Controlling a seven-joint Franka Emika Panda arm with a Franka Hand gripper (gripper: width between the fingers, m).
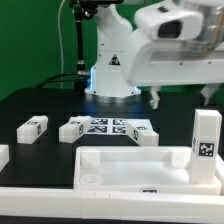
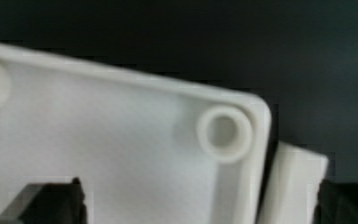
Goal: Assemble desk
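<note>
Lying on the dark table (image 1: 30,100) beneath the end effector (image 1: 183,97), whose fingers are spread and empty, the smooth white plastic tabletop (image 1: 120,156) shows a raised rim and round corner socket (image 2: 226,130); a square-section leg (image 1: 206,135) stands upright alongside.

A robotics lab, from where I stand; a white robot arm (image 1: 112,60) stands on a black table (image 1: 40,100) before a plain green backdrop (image 1: 30,35); a marker board (image 1: 110,128) of black-and-white tags lies flat; a loose white leg (image 1: 33,126) wears such a tag too.
</note>
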